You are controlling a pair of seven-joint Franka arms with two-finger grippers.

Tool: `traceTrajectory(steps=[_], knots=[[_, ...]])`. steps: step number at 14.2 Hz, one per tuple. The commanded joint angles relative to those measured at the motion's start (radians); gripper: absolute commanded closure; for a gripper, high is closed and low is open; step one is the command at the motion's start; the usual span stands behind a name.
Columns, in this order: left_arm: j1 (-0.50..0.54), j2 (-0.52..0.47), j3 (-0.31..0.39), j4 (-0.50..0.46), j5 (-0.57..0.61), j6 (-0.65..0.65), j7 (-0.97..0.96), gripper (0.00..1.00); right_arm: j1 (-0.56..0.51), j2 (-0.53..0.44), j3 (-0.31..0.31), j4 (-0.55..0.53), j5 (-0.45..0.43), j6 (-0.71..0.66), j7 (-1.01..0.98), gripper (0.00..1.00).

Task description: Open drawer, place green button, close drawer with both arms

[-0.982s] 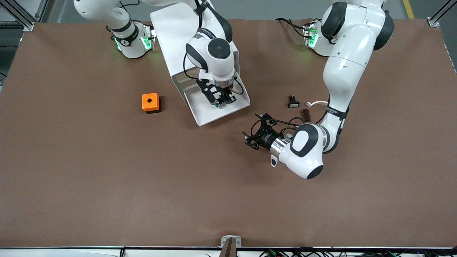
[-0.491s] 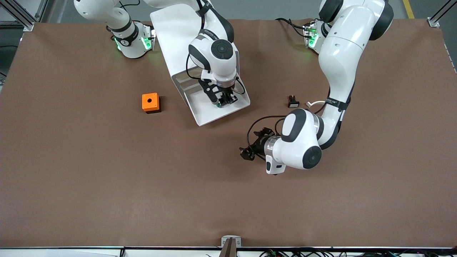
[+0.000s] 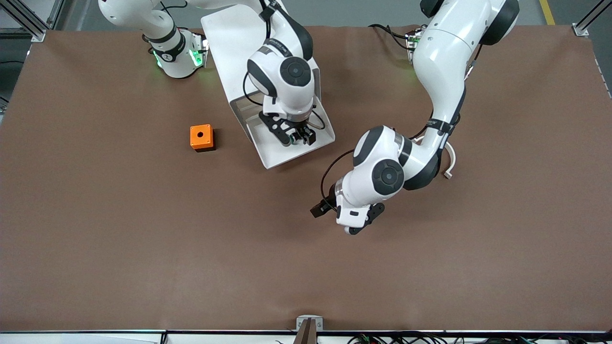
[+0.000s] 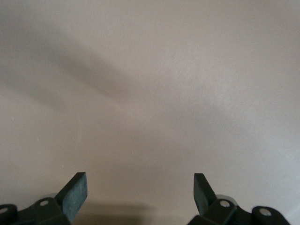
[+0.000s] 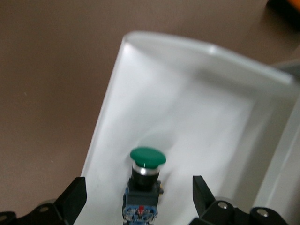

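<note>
The white drawer [image 3: 275,154] stands pulled out of its white cabinet [image 3: 229,38]. The button [image 5: 143,187], green cap and dark boxy body, lies on the drawer floor [image 5: 201,126]. My right gripper [image 5: 139,194] is open just above it, a finger on each side, neither touching it; it also shows in the front view [image 3: 299,138], over the drawer. My left gripper [image 4: 139,192] is open and empty over bare brown table; in the front view [image 3: 321,209] it is nearer the front camera than the drawer, mostly hidden under its own wrist.
An orange box with a hole [image 3: 201,137] sits on the table beside the drawer, toward the right arm's end. A white curved handle lies by the left arm's forearm. A metal bracket [image 3: 309,324] sits at the table's near edge.
The left arm has swung its wrist round and moved toward the front camera; it now covers the small switch. The right gripper's fingers stand wider apart over the button.
</note>
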Motion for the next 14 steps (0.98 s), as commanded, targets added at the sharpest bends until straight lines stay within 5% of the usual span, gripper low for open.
traceTrajectory(steps=[1, 6, 10, 14], knots=[[-0.053, -0.052, 0.017, -0.122, 0.190, 0.121, -0.052, 0.00, -0.124, -0.034, 0.012, 0.099, 0.011, -0.194, -0.213, 0.00], [-0.102, -0.039, 0.013, -0.174, 0.334, 0.161, -0.239, 0.00, -0.336, -0.126, 0.011, 0.141, 0.000, -0.406, -0.603, 0.00], [-0.151, -0.039, 0.008, -0.243, 0.322, 0.166, -0.277, 0.00, -0.482, -0.209, 0.008, 0.141, -0.038, -0.526, -0.876, 0.00], [-0.151, -0.050, -0.085, -0.268, 0.322, 0.154, -0.291, 0.00, -0.649, -0.274, 0.003, 0.141, -0.040, -0.600, -1.144, 0.00]])
